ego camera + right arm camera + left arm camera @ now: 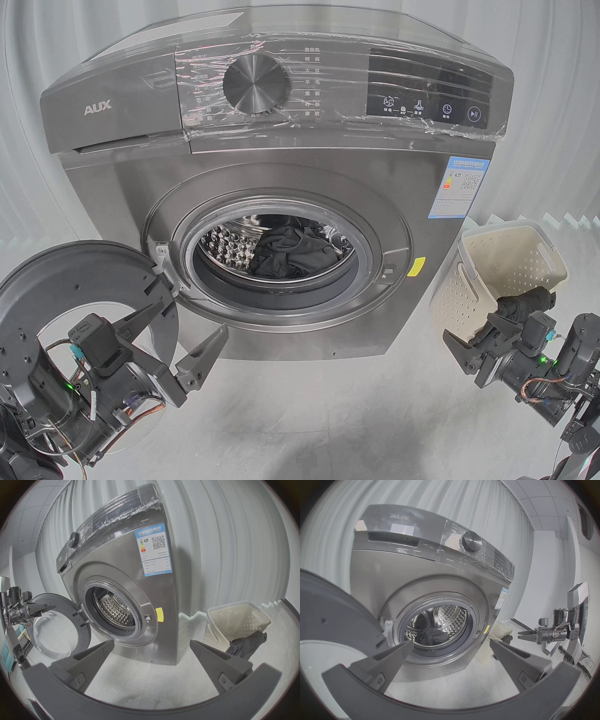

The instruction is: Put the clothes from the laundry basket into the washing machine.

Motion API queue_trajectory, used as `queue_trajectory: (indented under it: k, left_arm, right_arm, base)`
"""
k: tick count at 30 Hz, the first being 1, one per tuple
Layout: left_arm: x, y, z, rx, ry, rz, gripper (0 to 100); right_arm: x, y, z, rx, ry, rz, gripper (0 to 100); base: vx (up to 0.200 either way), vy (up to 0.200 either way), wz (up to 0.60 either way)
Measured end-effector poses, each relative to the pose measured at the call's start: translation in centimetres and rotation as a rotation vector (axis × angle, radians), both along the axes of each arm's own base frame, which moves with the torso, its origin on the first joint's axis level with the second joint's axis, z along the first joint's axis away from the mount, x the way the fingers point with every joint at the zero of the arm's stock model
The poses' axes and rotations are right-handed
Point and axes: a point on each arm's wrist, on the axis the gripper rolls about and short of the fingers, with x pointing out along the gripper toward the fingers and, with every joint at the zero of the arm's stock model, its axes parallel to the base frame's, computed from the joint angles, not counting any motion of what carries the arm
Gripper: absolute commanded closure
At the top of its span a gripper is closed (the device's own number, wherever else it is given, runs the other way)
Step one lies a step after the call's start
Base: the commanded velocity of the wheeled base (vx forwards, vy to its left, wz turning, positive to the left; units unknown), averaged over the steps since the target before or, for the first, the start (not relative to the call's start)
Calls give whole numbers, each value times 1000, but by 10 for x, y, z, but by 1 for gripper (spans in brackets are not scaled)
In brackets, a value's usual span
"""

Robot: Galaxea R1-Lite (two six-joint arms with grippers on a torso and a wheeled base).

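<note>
The left gripper [189, 320] and right gripper [470, 327] hang wide open, empty. A dark garment [524, 302] drapes over the rim of the laundry basket [500, 229] beside the washing machine [125, 181]; dark clothes [290, 251] lie in its drum.

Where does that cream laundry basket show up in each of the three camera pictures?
Head view: the laundry basket stands on the floor at the right, beside the washing machine.
Left wrist view: the basket peeks out past the machine's lower front corner.
Right wrist view: the basket stands on the floor beyond the machine's side wall.
Shared landmark: the yellow sticker on the machine's front, on the basket's side of the door opening.
</note>
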Motion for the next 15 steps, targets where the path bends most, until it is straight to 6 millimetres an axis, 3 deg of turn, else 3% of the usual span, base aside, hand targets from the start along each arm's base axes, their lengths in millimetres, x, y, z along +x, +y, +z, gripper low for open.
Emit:
queue_trajectory:
  k: [12, 15]
  left_arm:
    - [-19, 22, -4, 13, 10, 24, 0]
    - [-26, 28, -4, 27, 27, 26, 0]
  right_arm:
    - [-28, -20, 4, -62, 93, -81, 0]
    - [-36, -26, 7, -55, 95, -108, 0]
  base:
    - [-200, 0, 0]
    - [0, 0, 0]
